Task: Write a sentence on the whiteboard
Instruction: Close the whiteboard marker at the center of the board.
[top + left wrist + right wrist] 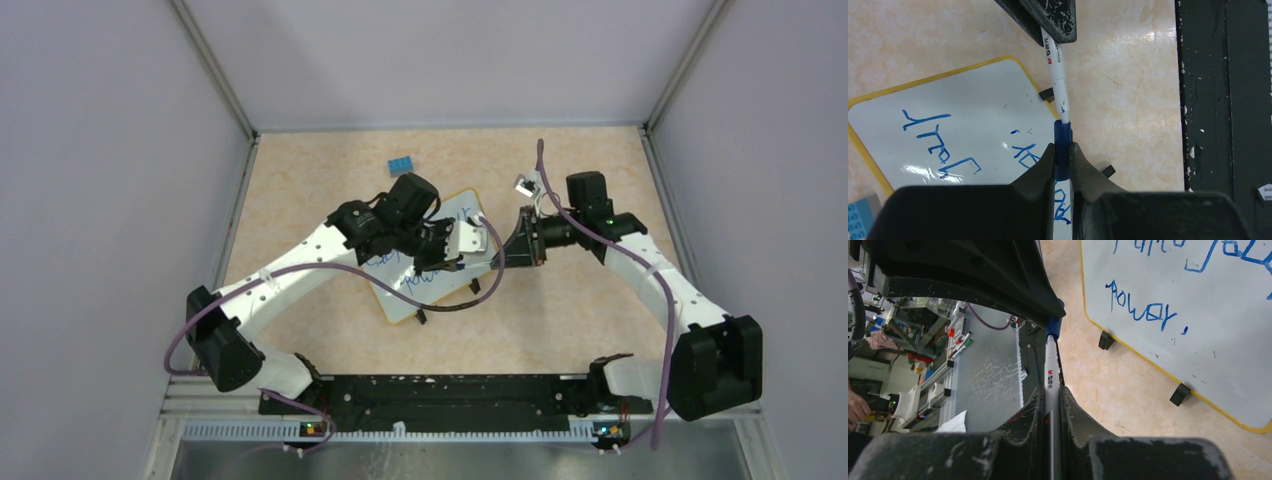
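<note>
The whiteboard [428, 296] lies tilted on the tan table, yellow-rimmed, with two black clip feet [1179, 394] on its near edge. The sentence [1140, 307] is blue scrawl in two lines, also seen in the left wrist view [940, 145]. A white marker [1058, 75] spans between both grippers over the board's right part. My left gripper [1063, 147] is shut on its blue cap [1063, 135]. My right gripper [1052, 390] is shut on the white barrel [1050, 375]. In the top view the two grippers [470, 240] [500, 256] meet nose to nose over the board's right corner.
A small blue brick [401, 164] lies on the table behind the board. A black rail [440, 390] runs along the near edge between the arm bases. Grey walls close in the left, right and back sides.
</note>
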Controlling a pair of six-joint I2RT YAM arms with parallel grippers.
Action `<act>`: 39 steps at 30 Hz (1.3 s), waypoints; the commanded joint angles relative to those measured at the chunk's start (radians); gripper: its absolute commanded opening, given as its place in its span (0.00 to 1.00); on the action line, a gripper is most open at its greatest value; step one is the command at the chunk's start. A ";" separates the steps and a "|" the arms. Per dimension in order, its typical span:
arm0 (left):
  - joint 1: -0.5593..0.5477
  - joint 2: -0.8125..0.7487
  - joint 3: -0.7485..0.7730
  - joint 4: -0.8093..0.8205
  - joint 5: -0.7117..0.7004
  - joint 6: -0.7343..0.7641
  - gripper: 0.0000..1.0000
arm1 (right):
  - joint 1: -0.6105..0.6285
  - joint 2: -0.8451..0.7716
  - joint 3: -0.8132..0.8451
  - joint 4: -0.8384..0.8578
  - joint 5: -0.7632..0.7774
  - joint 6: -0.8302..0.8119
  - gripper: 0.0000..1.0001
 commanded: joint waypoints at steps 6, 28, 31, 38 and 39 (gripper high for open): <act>-0.007 0.031 0.048 0.030 0.040 -0.051 0.00 | 0.033 0.006 0.031 0.099 0.043 0.031 0.00; -0.066 0.103 0.164 0.041 -0.092 -0.060 0.00 | 0.090 0.035 -0.123 0.549 0.113 0.290 0.00; -0.086 0.108 0.180 0.038 -0.132 -0.040 0.00 | 0.092 0.038 -0.158 0.648 0.109 0.351 0.00; -0.087 0.109 0.221 0.002 -0.184 -0.048 0.23 | 0.092 0.034 -0.161 0.643 0.137 0.346 0.00; -0.086 0.104 0.227 -0.002 -0.185 -0.052 0.26 | 0.092 0.034 -0.161 0.640 0.137 0.345 0.00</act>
